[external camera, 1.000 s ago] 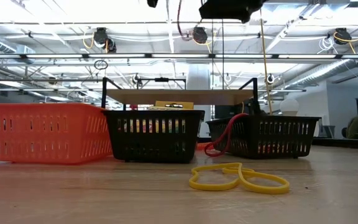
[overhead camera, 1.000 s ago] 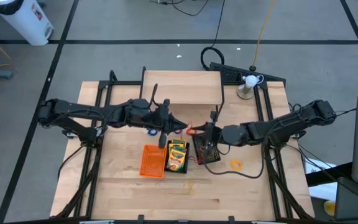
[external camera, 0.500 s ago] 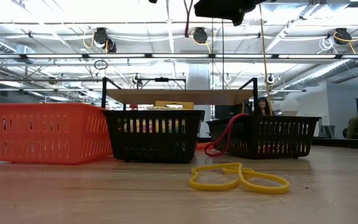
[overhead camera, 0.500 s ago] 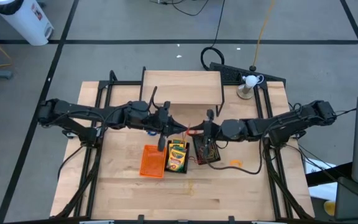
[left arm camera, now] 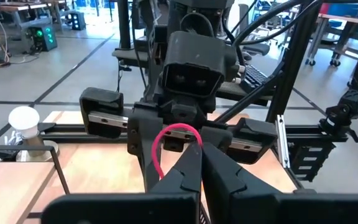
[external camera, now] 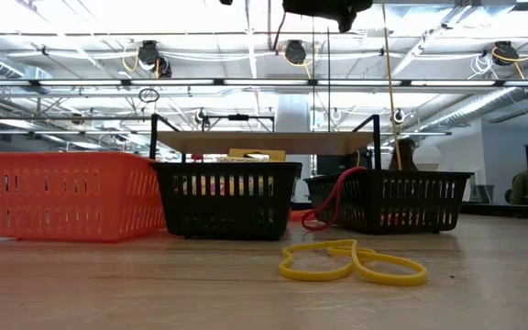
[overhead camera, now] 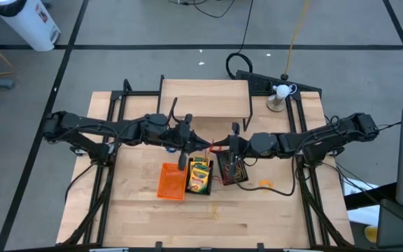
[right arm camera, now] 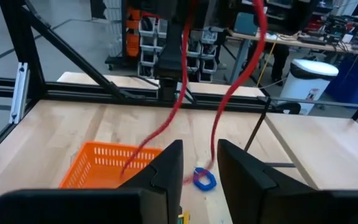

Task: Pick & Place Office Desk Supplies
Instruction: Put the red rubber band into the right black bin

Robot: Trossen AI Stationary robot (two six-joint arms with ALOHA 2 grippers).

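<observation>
From above, you are working both arms over the middle of the bench, the left gripper (overhead camera: 200, 145) and the right gripper (overhead camera: 224, 145) meeting tip to tip, with a red rubber band (overhead camera: 214, 145) spanning the short gap between them. The orange tray (overhead camera: 172, 181), the black tray with crayon boxes (overhead camera: 200, 176) and the second black tray (overhead camera: 233, 170) are sitting in a row just toward the front edge from that meeting point, the second black tray lying almost under the right gripper, so that arm is the nearer one for a drop there. A yellow band (overhead camera: 265, 185) is lying loose on the bench beside that tray. In the low view, another red band (external camera: 333, 200) is draping over that tray's rim and the yellow band (external camera: 351, 261) is resting in front. In the left wrist view, the left fingers (left arm camera: 188, 171) are pinching fully together on the red rubber band (left arm camera: 163, 142), directly facing the right gripper. In the right wrist view, the right fingers (right arm camera: 166, 165) are standing partly apart, the red rubber band (right arm camera: 229, 93) hanging between them; whether they are gripping it I cannot tell. A blue band (right arm camera: 202, 179) is lying beyond, clear of the path.
</observation>
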